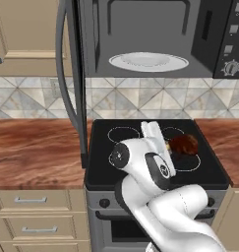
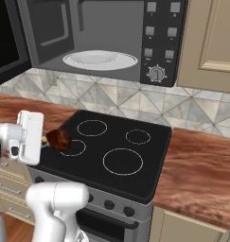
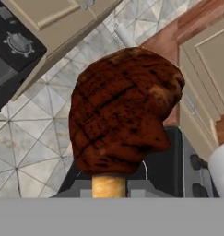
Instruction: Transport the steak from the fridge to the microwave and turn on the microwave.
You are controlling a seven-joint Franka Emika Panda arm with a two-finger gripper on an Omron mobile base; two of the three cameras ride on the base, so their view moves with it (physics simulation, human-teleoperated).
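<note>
Gripper (image 2: 44, 140), jaws narrowly parted, clamps the steak (image 2: 58, 139). Carrying step: the open microwave (image 2: 102, 38) lies above and ahead, calling for a lift onto its turntable.

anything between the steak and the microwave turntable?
No object. In the left base view the steak, held over the stove, has just tiled backsplash behind the stretch up to the turntable.

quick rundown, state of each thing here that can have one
microwave: door swung open, nothing on the turntable plate
steak: held off the stove, above its front burners
gripper: shut on the steak
stove: bare top, no ring looks lit
drawers: closed
upper cabinets: closed
</note>
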